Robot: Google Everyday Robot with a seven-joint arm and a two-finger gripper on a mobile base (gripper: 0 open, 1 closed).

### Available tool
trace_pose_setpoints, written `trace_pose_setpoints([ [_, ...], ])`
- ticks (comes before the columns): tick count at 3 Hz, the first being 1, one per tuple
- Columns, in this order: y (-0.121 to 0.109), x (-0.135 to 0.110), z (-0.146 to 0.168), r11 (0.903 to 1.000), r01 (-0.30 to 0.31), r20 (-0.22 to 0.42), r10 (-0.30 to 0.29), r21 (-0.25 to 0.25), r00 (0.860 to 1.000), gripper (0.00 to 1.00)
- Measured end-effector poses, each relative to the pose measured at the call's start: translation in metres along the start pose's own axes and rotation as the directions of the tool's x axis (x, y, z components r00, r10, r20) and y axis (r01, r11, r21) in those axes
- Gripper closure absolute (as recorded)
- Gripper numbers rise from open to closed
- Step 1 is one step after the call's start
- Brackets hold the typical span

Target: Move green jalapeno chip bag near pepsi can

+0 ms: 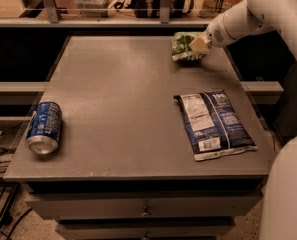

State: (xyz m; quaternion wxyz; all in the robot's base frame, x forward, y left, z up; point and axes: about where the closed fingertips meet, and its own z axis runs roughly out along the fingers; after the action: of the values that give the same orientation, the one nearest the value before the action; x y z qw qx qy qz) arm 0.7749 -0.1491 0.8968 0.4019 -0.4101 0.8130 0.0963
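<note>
One hand I run grips the crinkly light-green chip bag over the grey surface's far right, well apart from the blue aluminium soda can.

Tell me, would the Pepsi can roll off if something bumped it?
Probably yes. The pepsi can lies on its side near the front-left corner of the table, so a sideways nudge could roll it off. It is round metal, so likely stiff and slippery. The gripper is far away, at the green jalapeno chip bag at the back right.
</note>
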Motion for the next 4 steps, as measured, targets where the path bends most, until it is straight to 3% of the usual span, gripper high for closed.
trace_pose_setpoints([
  [1,0.022,-0.027,-0.024,0.9928,0.119,-0.004,-0.119,0.007,0.993,1.00],
  [2,0.067,-0.054,-0.046,0.9672,0.252,0.010,-0.252,-0.031,0.968,1.00],
  [3,0.133,-0.067,-0.072,0.9285,0.351,0.056,-0.347,-0.121,0.936,1.00],
  [4,0.142,-0.069,-0.070,0.9221,0.362,0.061,-0.357,-0.136,0.932,1.00],
])
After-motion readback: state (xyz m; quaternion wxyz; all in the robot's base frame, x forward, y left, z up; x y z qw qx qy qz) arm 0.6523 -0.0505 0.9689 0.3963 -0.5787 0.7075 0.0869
